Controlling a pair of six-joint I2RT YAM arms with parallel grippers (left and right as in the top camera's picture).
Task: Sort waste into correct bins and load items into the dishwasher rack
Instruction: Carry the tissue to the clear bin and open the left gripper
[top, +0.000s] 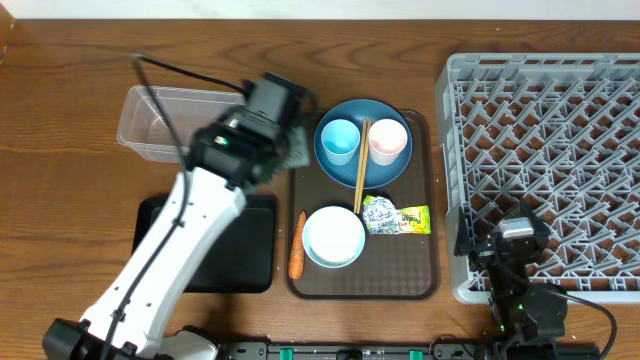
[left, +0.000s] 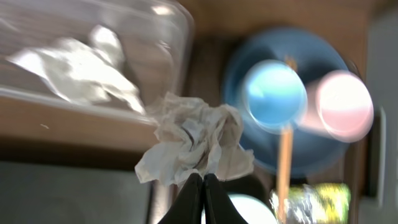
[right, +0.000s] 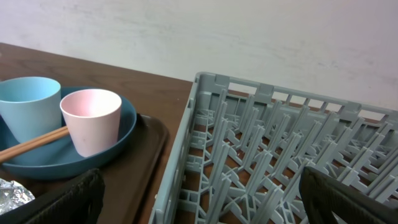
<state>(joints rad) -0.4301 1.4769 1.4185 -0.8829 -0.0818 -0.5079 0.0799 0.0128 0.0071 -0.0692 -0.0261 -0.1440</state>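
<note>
- Nearest the robot, the black tray (top: 255, 250) is showing nothing on its visible part. The carrot piece (top: 297, 245), pale bowl (top: 333, 237), crumpled foil (top: 379, 212) and yellow-green wrapper (top: 411, 220) are lying on the brown serving tray (top: 362, 282), so sorting appears barely begun.
- The right end effector (right: 199, 174) is hanging wide open and empty at the dishwasher rack (top: 545, 150), which is showing no items; loading is not yet started.
- Farther back, the dark-blue plate (top: 362, 175) is carrying the blue cup (top: 339, 140), pink cup (top: 388, 141) and chopsticks (top: 361, 165).
- The left end effector (left: 203, 180) is pinching the crumpled white tissue (left: 193, 140) with its jaws closed, the wad bulging just beyond the fingertips.
- Farthest, the clear tub (top: 140, 140) is lying just past the tissue. A pale crumpled piece (left: 81, 68) seems to be sitting inside, too blurred to identify.
</note>
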